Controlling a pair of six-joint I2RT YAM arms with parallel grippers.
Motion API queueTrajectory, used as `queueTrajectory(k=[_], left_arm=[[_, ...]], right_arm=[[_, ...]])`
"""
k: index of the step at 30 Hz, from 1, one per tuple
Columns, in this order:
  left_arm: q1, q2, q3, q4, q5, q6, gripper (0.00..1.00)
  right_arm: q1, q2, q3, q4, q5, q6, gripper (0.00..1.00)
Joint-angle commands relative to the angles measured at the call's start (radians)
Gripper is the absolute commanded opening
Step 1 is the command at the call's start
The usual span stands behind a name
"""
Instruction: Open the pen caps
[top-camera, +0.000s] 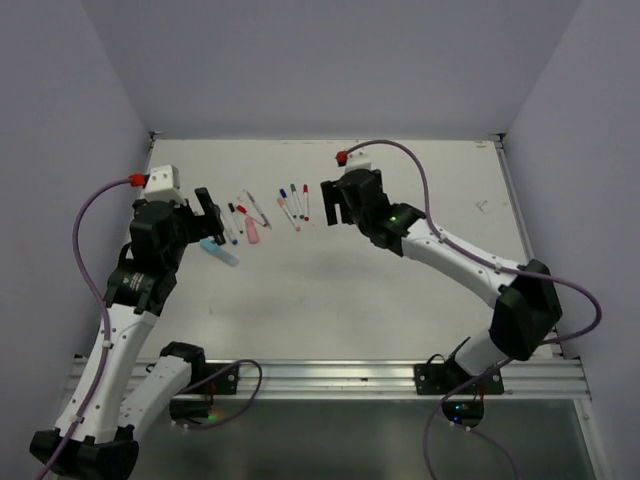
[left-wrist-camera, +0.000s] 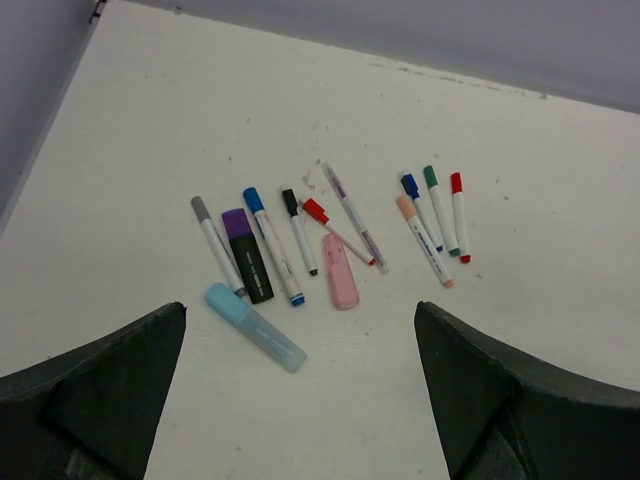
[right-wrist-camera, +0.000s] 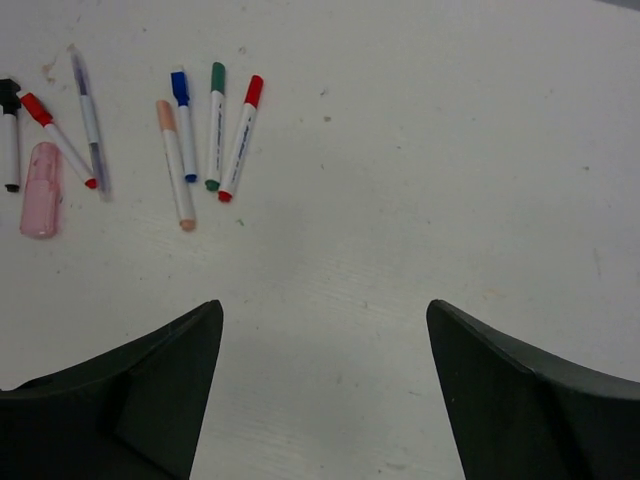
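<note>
Several pens lie in a loose row on the white table (top-camera: 400, 270), each with its cap on. In the left wrist view I see a grey cap (left-wrist-camera: 200, 208), a purple cap (left-wrist-camera: 235, 222) on a black highlighter, a blue cap (left-wrist-camera: 252, 198), a black cap (left-wrist-camera: 289, 200) and a red cap (left-wrist-camera: 314, 209). A pink highlighter (left-wrist-camera: 340, 271) and a light blue highlighter (left-wrist-camera: 252, 326) lie nearer. The right wrist view shows peach (right-wrist-camera: 165, 112), blue (right-wrist-camera: 179, 84), green (right-wrist-camera: 217, 74) and red (right-wrist-camera: 254, 89) caps. My left gripper (left-wrist-camera: 300, 308) hovers open, near the light blue highlighter. My right gripper (right-wrist-camera: 323, 303) hovers open, right of the pens, over bare table.
Grey walls enclose the table on three sides. A metal rail (top-camera: 330, 378) runs along the near edge between the arm bases. The two grippers (top-camera: 208, 215) (top-camera: 333, 200) flank the pen row from left and right.
</note>
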Motion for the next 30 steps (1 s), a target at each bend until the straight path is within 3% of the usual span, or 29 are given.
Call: queueTrajectory(k=[1, 10, 16, 24, 28, 30], left_arm=[[-0.002, 0.044, -0.016, 0.092, 0.063, -0.021, 1.0], [-0.002, 0.04, -0.131, 0.203, 0.053, -0.024, 1.0], [0.0, 0.041, -0.19, 0.24, 0.073, -0.021, 1.0], [0.001, 0.061, -0.191, 0.243, 0.104, -0.01, 1.0], [0.009, 0.064, -0.197, 0.26, 0.128, -0.007, 1.0], [0.014, 0.07, -0.194, 0.266, 0.15, -0.006, 1.0]], right_arm=[[0.0, 0.186, 0.132, 0.08, -0.037, 0.081, 0.83], [-0.009, 0.674, 0.549, 0.044, -0.034, 0.161, 0.6], [-0.045, 0.834, 0.701, 0.011, -0.045, 0.167, 0.51], [-0.06, 0.952, 0.746, -0.013, -0.091, 0.175, 0.44], [-0.063, 0.913, 0.639, 0.021, -0.115, 0.182, 0.42], [-0.066, 0.89, 0.57, 0.029, -0.12, 0.187, 0.37]])
